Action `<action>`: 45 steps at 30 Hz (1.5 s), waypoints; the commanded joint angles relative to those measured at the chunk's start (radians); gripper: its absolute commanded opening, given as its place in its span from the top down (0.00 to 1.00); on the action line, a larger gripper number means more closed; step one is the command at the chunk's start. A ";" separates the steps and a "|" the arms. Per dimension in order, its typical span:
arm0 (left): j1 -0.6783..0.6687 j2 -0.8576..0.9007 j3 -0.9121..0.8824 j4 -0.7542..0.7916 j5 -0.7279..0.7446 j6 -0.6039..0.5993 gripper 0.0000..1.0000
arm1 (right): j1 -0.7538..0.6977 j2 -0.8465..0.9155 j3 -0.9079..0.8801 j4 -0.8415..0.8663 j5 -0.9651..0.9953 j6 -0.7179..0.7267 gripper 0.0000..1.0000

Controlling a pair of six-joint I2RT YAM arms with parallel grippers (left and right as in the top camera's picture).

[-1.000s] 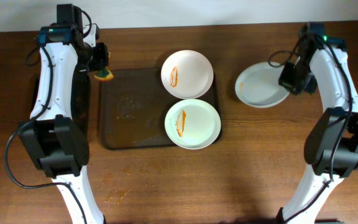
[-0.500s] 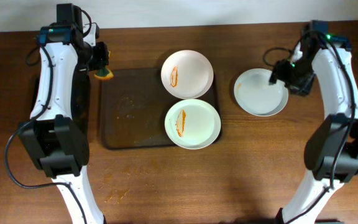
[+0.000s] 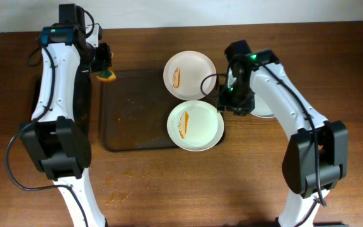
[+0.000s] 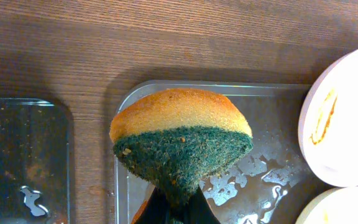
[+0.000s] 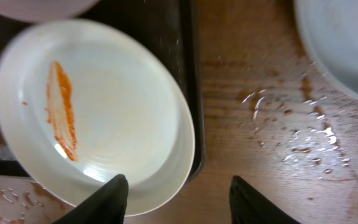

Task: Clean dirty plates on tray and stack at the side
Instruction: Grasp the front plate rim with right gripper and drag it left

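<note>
Hovering at the near-right corner of the tray (image 3: 131, 120): right gripper (image 5: 179, 200), fingers (image 5: 114, 199) apart, nothing between them, one over the rim of the near dirty plate (image 3: 196, 125), the other over bare table (image 3: 244, 183)

That plate sits on the tray's near-right corner, overhanging the edge, orange smear left of centre

Water drops (image 5: 291, 143) on the wood just right of the tray

Clean plate (image 5: 347, 43) off the tray, right of it, mostly hidden under the right arm (image 3: 282, 94) in overhead

Far dirty plate (image 3: 190, 74) at the tray's far-right corner, orange smear too, rim meeting the near one

Left gripper (image 4: 173, 214) clamped on the sponge (image 4: 179, 140) by its green scouring half, orange half outward, over the tray's far-left corner
</note>
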 commanded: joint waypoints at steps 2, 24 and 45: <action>-0.028 0.000 -0.006 0.000 -0.006 0.020 0.99 | 0.021 0.002 -0.096 0.060 0.013 0.013 0.51; -0.028 0.000 -0.006 0.004 -0.006 0.020 0.99 | 0.077 0.003 -0.183 0.126 0.055 0.085 0.66; -0.028 0.000 -0.006 0.004 -0.006 0.020 0.99 | 0.114 0.003 -0.249 0.165 0.112 0.151 0.94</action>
